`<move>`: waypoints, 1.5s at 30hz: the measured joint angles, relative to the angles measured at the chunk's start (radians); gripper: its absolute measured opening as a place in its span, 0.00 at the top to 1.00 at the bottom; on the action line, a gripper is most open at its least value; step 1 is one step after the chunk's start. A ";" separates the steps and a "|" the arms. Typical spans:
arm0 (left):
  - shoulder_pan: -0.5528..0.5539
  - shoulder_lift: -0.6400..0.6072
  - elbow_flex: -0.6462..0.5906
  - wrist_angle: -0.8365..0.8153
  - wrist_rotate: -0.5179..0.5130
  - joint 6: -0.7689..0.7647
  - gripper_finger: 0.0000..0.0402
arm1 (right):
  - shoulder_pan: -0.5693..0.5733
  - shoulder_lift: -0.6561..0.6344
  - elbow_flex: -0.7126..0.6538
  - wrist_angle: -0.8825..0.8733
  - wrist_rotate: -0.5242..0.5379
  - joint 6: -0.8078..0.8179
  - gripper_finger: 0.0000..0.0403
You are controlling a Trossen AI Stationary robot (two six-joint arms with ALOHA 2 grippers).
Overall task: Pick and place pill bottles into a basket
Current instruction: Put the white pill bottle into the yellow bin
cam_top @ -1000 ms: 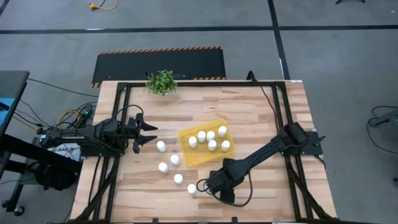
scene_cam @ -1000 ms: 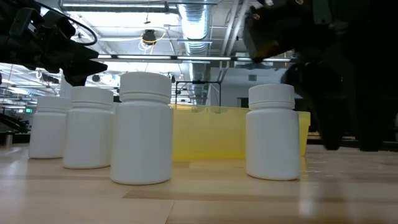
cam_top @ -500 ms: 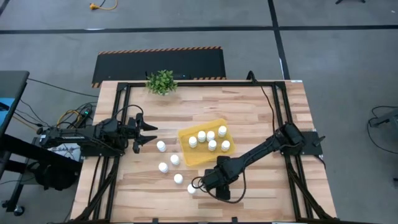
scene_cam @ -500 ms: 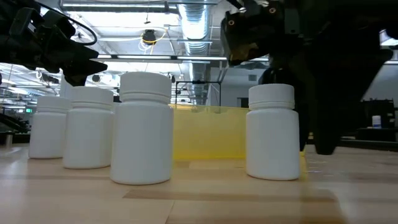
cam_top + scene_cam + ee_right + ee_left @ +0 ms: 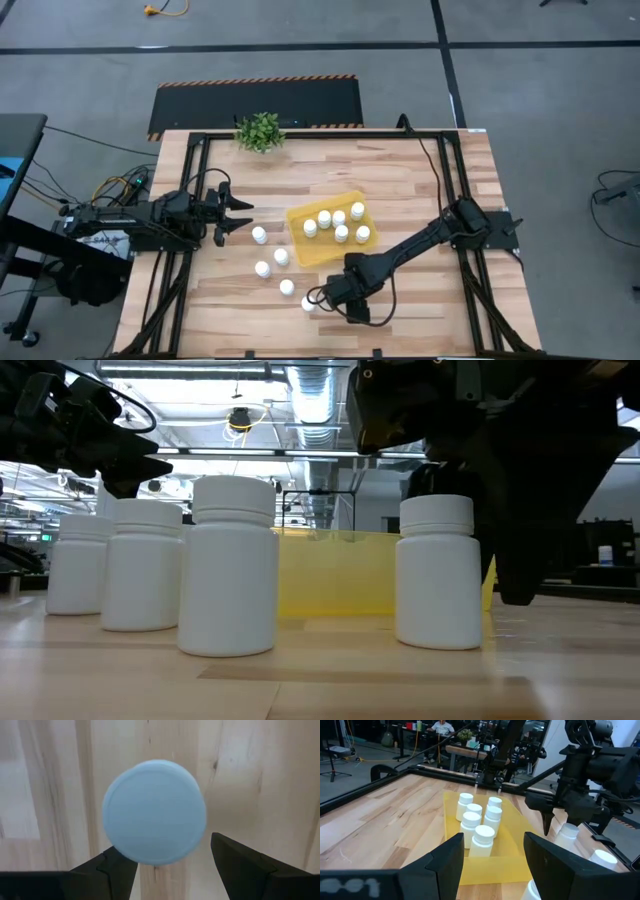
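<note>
Six small white cylindrical plastic pill bottles (image 5: 340,232) stand inside the shallow bright yellow plastic basket (image 5: 300,249). Five more bottles (image 5: 259,235) stand on the light wooden desk (image 5: 420,180) beside the basket's left wall. None shows readable writing. The right end effector (image 5: 352,290), fingers apart, is beside the bottle farthest from the basket (image 5: 154,812) without touching. The left end effector (image 5: 243,215) waits open, well left of the basket. A small green potted plant (image 5: 260,131) stands beyond the basket.

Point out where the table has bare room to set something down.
Bare wood lies right of the basket and along the far edge right of the plant. Crowded: four loose bottles between basket and front edge, where the right gripper works.
</note>
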 joint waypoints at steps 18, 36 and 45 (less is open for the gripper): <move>0.000 0.000 0.000 0.000 0.000 0.000 0.52 | -0.001 0.000 0.000 0.027 -0.001 -0.051 0.40; 0.000 0.000 0.000 0.000 0.000 0.000 0.52 | -0.002 0.000 0.000 0.069 -0.001 -0.107 0.40; 0.000 0.000 0.000 0.000 0.000 0.000 0.52 | -0.007 0.000 0.000 0.120 -0.001 -0.134 0.40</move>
